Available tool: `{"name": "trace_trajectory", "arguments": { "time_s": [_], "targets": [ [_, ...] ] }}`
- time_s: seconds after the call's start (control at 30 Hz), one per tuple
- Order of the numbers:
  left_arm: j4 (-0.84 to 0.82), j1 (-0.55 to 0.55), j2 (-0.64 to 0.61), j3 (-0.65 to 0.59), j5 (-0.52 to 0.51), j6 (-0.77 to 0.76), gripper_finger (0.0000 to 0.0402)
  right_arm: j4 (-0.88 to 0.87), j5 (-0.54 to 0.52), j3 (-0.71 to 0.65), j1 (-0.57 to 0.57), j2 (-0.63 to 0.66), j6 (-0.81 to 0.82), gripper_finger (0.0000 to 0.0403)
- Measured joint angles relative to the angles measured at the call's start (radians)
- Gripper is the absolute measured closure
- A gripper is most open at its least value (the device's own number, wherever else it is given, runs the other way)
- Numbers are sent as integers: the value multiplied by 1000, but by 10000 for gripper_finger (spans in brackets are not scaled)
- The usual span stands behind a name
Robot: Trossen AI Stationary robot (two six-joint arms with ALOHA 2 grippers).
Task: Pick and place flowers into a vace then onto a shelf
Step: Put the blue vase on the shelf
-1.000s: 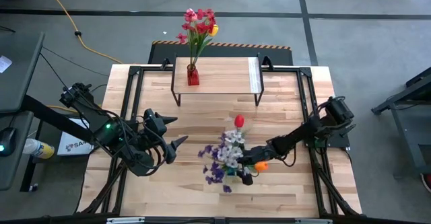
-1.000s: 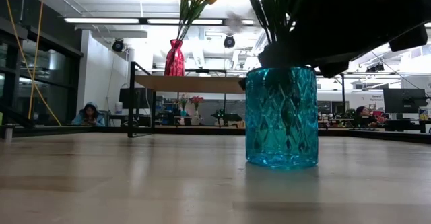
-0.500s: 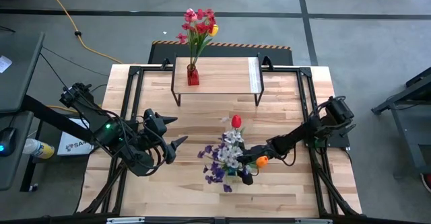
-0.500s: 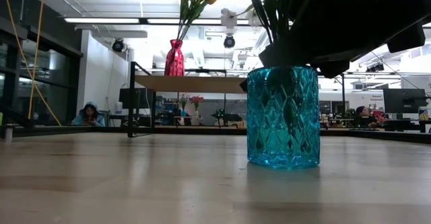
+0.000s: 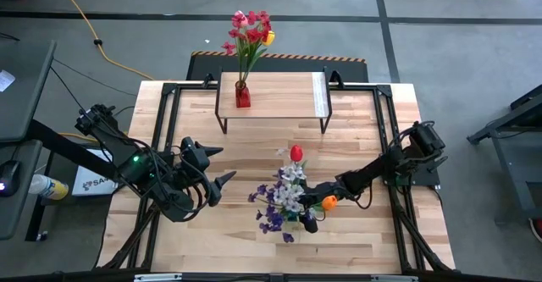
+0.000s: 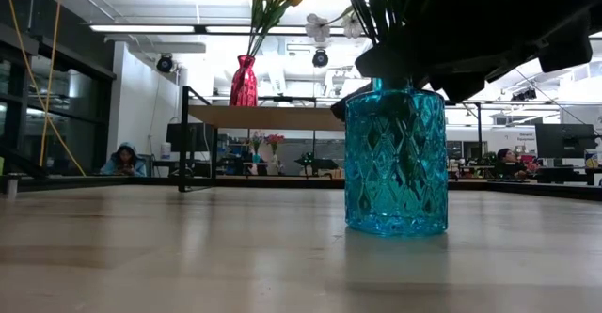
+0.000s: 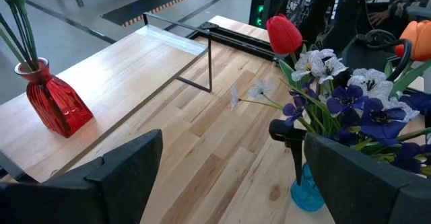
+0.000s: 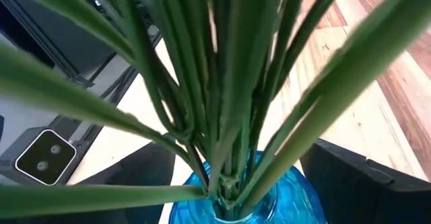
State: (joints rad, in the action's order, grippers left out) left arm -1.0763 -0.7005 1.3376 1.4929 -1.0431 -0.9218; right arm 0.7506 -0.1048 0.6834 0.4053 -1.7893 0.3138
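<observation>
The wooden slatted table [image 5: 356, 240] carries the shelf [image 5: 273, 96] at its far edge: a pale wooden top on thin black legs, with a light strip at one end. No writing can be read on any task thing; a white label beside the table is cut off by the left arm.

There are two vases. A red vase [image 5: 243, 95] stands on the shelf, holding pink and red blooms and one yellow tulip. Nearer than the shelf, on the tabletop, a blue diamond-patterned glass vase [image 6: 394, 161] holds the flowers [image 5: 285, 196]: a red tulip, an orange tulip, whitish and purple sprays on green stems.

The right gripper [image 5: 310, 213] sits at the blue vase's neck, fingers spread on either side of the stems. The left gripper [image 5: 217, 168] waits left of the blue vase, fingers spread, empty.
</observation>
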Motion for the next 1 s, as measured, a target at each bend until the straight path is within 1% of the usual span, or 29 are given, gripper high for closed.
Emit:
{"name": "trace_trajectory", "arguments": {
  "time_s": [0.1, 0.43, 0.63, 0.8, 0.83, 1.0],
  "targets": [
    [0, 0, 0, 0, 0, 0, 9, 0, 0, 0, 0, 0, 0, 117],
    [0, 0, 0, 0, 0, 0, 9, 7, 9, 1, 0, 2, 0, 207],
    [0, 0, 0, 0, 0, 0, 9, 10, 9, 1, 0, 3, 0, 241],
    [-2, 0, 0, 0, 0, 0, 9, 19, 8, 1, 0, 4, -4, 291],
    [-3, 0, 0, 0, 0, 0, 9, 15, 9, 1, 0, 8, -6, 296],
    [-5, 0, 0, 0, 0, 0, 9, -13, -5, -2, 0, 43, -41, 296]
  ]
}}
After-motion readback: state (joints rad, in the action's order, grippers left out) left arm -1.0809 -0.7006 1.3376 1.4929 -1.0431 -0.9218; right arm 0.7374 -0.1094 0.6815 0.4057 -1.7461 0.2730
